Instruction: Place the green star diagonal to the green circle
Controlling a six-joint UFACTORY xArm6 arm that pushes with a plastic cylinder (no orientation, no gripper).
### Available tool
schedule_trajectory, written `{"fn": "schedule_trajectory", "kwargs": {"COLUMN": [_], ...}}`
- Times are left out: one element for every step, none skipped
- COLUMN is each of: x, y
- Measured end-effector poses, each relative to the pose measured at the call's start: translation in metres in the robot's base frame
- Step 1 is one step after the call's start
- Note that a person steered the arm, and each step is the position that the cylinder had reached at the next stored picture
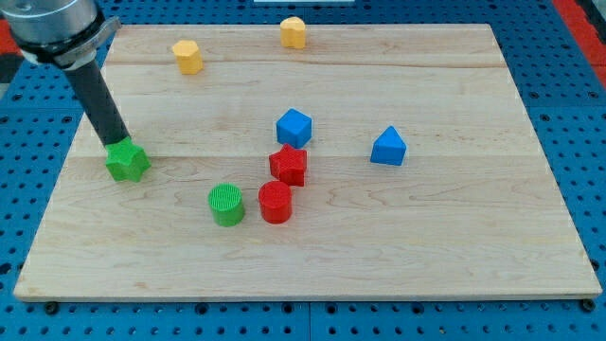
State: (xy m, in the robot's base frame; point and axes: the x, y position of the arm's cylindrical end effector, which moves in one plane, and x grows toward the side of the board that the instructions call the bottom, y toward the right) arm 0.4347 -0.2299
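The green star (127,161) lies on the wooden board (454,237) at the view's left. The green circle (226,205) lies to its lower right, near the board's middle, with a gap between them. My tip (115,145) comes down from the view's top left and ends at the star's upper left edge, touching it or nearly so.
A red circle (276,202) stands right beside the green circle. A red star-like block (289,165) and a blue block (294,127) sit just above it. A blue triangle-like block (388,147) lies to the right. Two yellow blocks (187,56) (294,31) sit near the top edge.
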Motion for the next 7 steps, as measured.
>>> {"fn": "schedule_trajectory", "kwargs": {"x": [0.027, 0.043, 0.071, 0.123, 0.137, 0.117, 0.099], "y": [0.009, -0.013, -0.041, 0.019, 0.057, 0.056, 0.058]}}
